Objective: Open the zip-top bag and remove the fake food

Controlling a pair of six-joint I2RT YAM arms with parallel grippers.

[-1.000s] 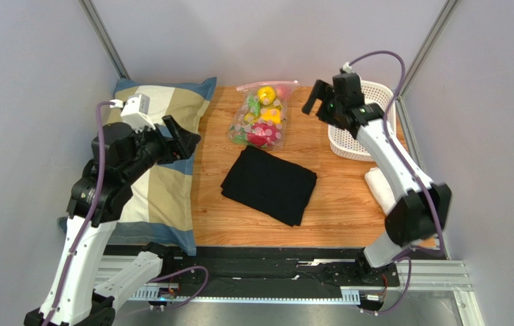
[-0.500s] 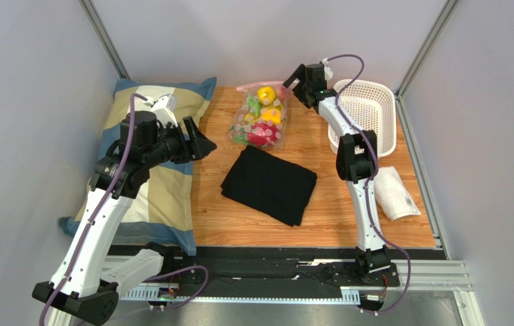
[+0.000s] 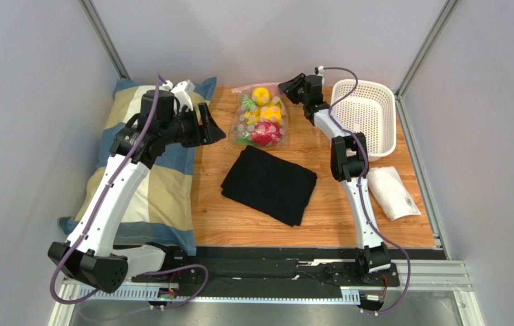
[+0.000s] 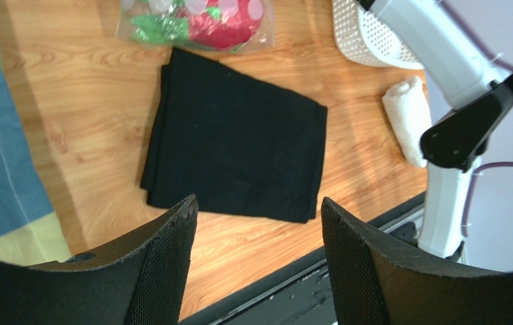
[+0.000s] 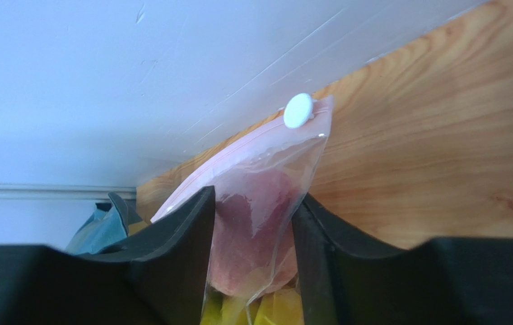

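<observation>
Counter [image 3: 334, 204]: the zip-top bag [image 3: 260, 117] lies at far centre, long axis near-to-far, zip strip at the wall end, fake food [image 3: 261, 133] inside. Right pincer [image 5: 252, 200] is nearer and straddles the far-right zip corner, jaws narrowed; can't tell if it's pinching. Left pincer [image 4: 258, 206] is wide and empty, left of the bag, apart. White slider [image 5: 298, 110] sits past the fingertips. Bag mouth visible.

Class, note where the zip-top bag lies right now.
Top view: the zip-top bag lies at the far edge of the table, between the pillow and the white basket, just beyond the black cloth.
</observation>
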